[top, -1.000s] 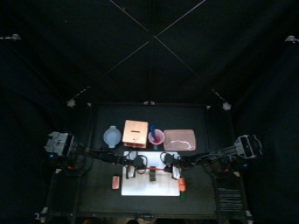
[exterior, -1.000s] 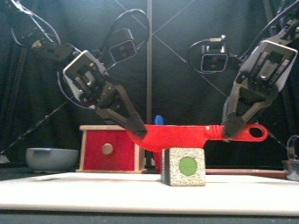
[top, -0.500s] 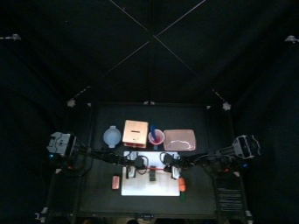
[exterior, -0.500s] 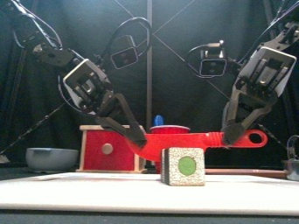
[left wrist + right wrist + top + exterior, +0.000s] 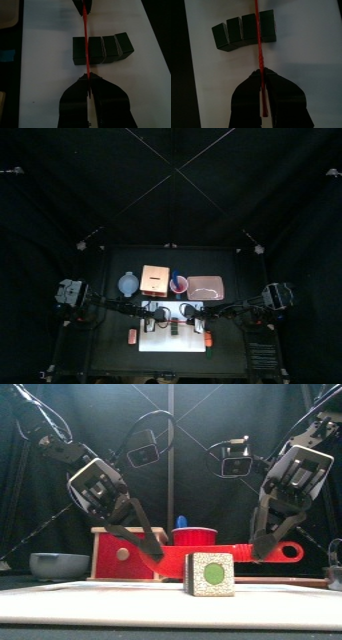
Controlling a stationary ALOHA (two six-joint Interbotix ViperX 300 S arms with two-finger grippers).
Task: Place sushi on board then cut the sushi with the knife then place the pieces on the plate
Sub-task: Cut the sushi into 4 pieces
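On the white board [image 5: 94,599], left hand [image 5: 156,558] (9 o'clock) and right hand [image 5: 259,551] (3) pinched the red knife [image 5: 242,551] square across the sushi roll [image 5: 209,574].

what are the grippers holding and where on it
Both hold the red knife: the left gripper pinches its blade end, the right gripper its handle end.

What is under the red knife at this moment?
The dark green sushi roll on the white cutting board; the red knife crosses it near one end. Its blade covers that line, but gaps can be seen elsewhere in the roll.
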